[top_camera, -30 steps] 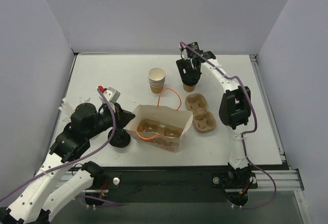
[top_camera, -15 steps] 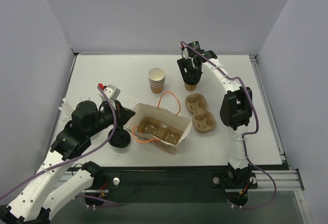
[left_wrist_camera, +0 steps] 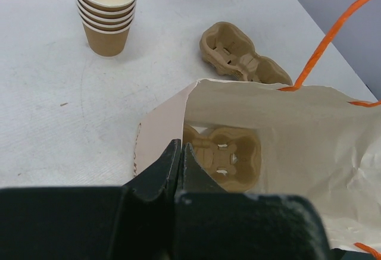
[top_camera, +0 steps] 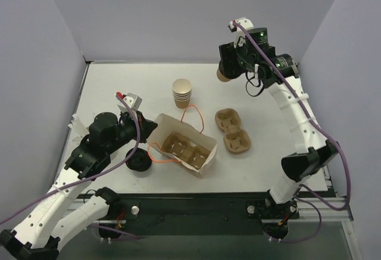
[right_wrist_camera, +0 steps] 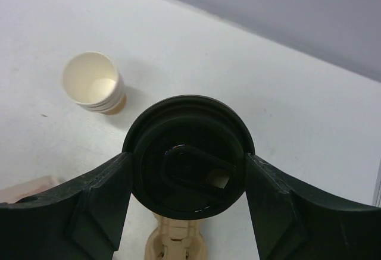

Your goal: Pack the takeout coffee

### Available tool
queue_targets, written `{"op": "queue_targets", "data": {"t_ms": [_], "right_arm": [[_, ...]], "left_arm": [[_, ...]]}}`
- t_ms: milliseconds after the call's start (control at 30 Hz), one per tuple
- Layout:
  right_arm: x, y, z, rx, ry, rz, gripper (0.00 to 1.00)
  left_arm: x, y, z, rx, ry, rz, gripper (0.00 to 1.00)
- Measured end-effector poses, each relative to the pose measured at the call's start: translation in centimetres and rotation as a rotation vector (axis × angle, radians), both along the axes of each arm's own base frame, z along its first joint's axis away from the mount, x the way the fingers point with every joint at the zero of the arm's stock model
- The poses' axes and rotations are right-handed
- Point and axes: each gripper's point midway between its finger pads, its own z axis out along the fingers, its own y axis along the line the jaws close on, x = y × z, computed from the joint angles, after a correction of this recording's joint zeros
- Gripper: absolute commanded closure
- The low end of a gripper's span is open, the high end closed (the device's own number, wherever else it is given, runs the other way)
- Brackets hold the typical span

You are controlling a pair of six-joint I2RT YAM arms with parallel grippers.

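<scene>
The takeout coffee cup (top_camera: 222, 75), tan with a black lid (right_wrist_camera: 189, 153), hangs high above the back of the table in my right gripper (top_camera: 227, 69). In the right wrist view the right gripper (right_wrist_camera: 189, 179) is shut on the lid from both sides. My left gripper (top_camera: 146, 134) is shut on the left rim of an open white paper bag (top_camera: 207, 157) with orange handles. In the left wrist view the left gripper (left_wrist_camera: 180, 151) has its jaws pressed together at the bag's (left_wrist_camera: 309, 135) edge. A pulp carrier (left_wrist_camera: 223, 153) lies inside the bag.
A stack of nested tan cups (top_camera: 182, 92) stands behind the bag. A second pulp carrier (top_camera: 232, 131) lies on the table right of the bag. A round black object (top_camera: 138, 162) sits by my left arm. Walls enclose the table on three sides.
My right arm has lifted the lidded cup off the table, up and to the right. My left gripper has shifted the bag's edge slightly, and the bag has turned a little.
</scene>
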Motion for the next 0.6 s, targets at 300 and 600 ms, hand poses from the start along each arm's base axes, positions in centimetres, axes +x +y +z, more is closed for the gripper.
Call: {"op": "queue_targets", "data": {"t_ms": [300, 600], "right_arm": [[-14.8, 6.8, 14.1, 0.202, -0.281, 0.348, 0.47], [-23.4, 11.3, 16.3, 0.304, -0.296, 0.598, 0.47]], "left_arm": [[1.0, -0.1, -0.8, 0.005, 0.034, 0.04, 1.0], [1.3, -0.3, -0.7, -0.037, 0.077, 0.069, 1.0]]}}
